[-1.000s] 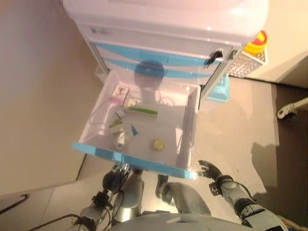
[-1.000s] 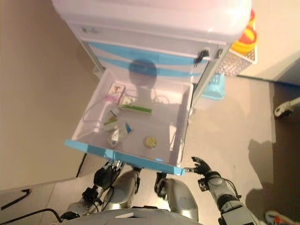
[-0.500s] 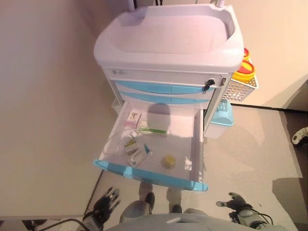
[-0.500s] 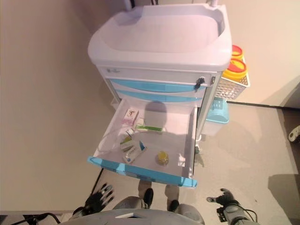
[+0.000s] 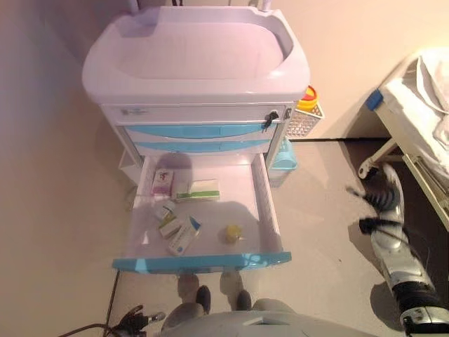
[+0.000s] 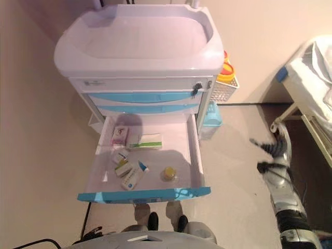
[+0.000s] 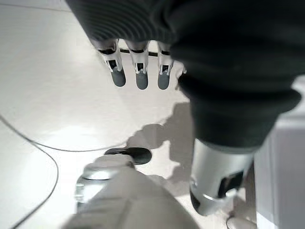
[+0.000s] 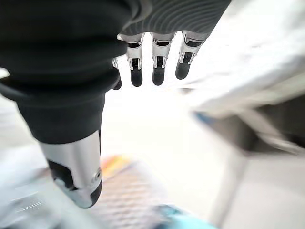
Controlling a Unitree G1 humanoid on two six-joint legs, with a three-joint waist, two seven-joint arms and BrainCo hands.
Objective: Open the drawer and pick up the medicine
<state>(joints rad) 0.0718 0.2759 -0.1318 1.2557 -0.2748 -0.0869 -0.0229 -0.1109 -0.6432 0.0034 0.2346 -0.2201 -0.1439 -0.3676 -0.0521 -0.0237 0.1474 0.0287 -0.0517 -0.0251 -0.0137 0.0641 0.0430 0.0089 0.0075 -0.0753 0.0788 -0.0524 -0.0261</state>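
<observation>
The white medical cart (image 5: 196,63) has its lower drawer (image 5: 202,262) pulled out, blue front towards me. In it lie a pink box (image 5: 163,182), a green-and-white box (image 5: 198,189), a blue-and-white box (image 5: 184,237), small boxes (image 5: 168,225) and a round yellow item (image 5: 231,234). My right hand (image 5: 382,191) is raised off to the right of the cart, away from the drawer, fingers (image 8: 157,67) straight and empty. My left hand (image 5: 133,319) hangs low at the bottom left, below the drawer front, fingers (image 7: 138,71) straight over the floor, empty.
A white wire basket with yellow containers (image 5: 306,112) hangs on the cart's right side, with a blue bin (image 5: 284,156) below it. A bed with white sheets (image 5: 428,91) stands at the far right. A wall runs along the left.
The camera has shifted. My right arm has swung from low beside the drawer's corner up and out to the right. My left hand has stayed low, below the drawer.
</observation>
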